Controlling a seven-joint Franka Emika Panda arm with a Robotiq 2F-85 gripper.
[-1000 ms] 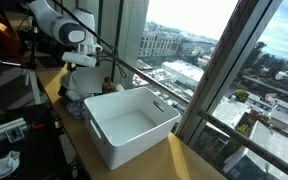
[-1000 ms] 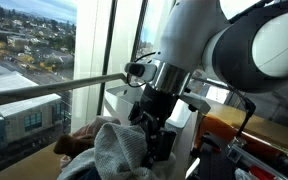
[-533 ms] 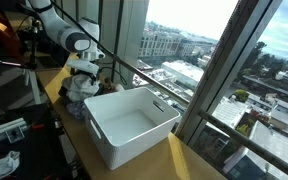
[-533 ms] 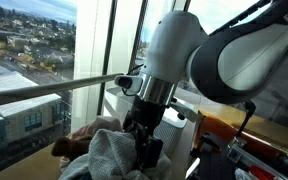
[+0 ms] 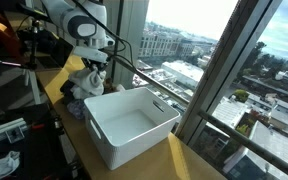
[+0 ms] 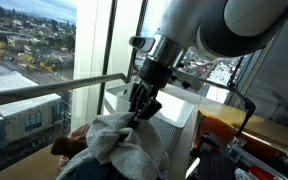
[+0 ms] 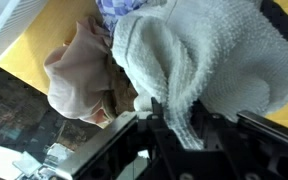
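My gripper (image 7: 176, 112) is closing on a fold of a grey-white knitted towel (image 7: 209, 50); in the wrist view the fabric runs down between the two black fingers. In both exterior views the towel (image 6: 119, 145) lies on the pile, with the gripper's fingers at its top. A beige-pink cloth (image 7: 79, 75) and a bit of purple cloth (image 7: 108, 8) lie beside it on the wooden ledge. From farther off, the gripper (image 5: 94, 66) hovers over the cloth pile (image 5: 84, 85), just behind the white bin (image 5: 94, 125).
The white plastic bin (image 6: 179, 112) stands next to the pile. A window with a horizontal rail (image 6: 54, 88) runs along the ledge. Cables and equipment (image 5: 4, 130) crowd the side away from the glass.
The jaws have begun to close on the towel, and the arm has risen a little.
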